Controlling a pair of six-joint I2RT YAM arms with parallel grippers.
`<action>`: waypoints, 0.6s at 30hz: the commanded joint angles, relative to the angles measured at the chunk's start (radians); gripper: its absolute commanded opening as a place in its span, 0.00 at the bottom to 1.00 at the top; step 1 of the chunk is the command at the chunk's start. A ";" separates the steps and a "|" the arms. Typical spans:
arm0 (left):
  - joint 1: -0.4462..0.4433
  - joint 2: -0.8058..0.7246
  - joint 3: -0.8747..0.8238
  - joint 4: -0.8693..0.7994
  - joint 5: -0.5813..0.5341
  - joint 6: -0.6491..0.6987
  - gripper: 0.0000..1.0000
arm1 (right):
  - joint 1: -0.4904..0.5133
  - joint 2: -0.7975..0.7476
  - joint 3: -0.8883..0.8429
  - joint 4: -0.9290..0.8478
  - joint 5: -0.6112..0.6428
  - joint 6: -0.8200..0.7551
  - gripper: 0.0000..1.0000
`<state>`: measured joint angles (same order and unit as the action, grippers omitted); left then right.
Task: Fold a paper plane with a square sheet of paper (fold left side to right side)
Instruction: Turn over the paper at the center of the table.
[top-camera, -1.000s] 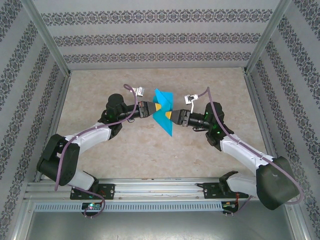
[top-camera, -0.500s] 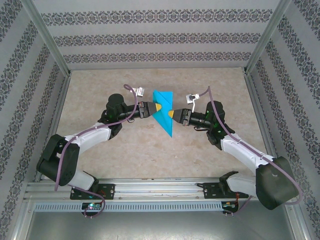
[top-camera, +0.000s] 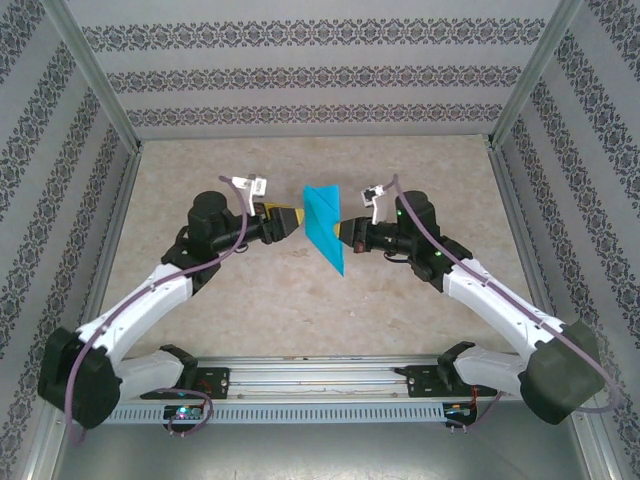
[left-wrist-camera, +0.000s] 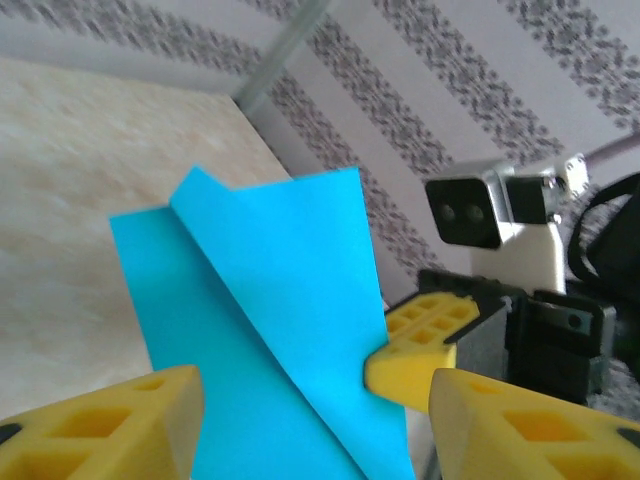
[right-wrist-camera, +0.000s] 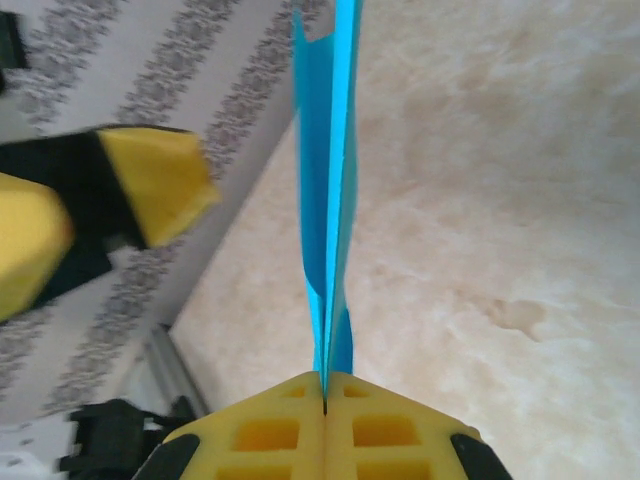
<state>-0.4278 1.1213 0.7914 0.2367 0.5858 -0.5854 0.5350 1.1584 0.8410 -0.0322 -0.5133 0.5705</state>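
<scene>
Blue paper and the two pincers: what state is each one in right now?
Folded teal-blue paper: creased, held up by one edge.
Left pincer: open, gripping nothing.
Right pincer: shut on the paper's edge.

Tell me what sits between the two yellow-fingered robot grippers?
The creased teal-blue paper sheet, pinched by the right gripper; the left gripper is open beside it. Top view shows this.
</scene>
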 joint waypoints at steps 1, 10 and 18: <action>0.014 -0.096 -0.024 -0.155 -0.209 0.131 0.63 | 0.078 0.017 0.104 -0.344 0.358 -0.158 0.00; 0.015 -0.305 -0.097 -0.273 -0.526 0.165 0.65 | 0.319 0.339 0.380 -0.808 1.041 -0.125 0.00; 0.018 -0.370 -0.128 -0.302 -0.602 0.154 0.65 | 0.447 0.745 0.619 -1.048 1.337 -0.061 0.00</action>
<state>-0.4232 0.7666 0.6762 -0.0338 0.0391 -0.4515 0.9554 1.8057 1.3834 -0.9134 0.6292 0.4732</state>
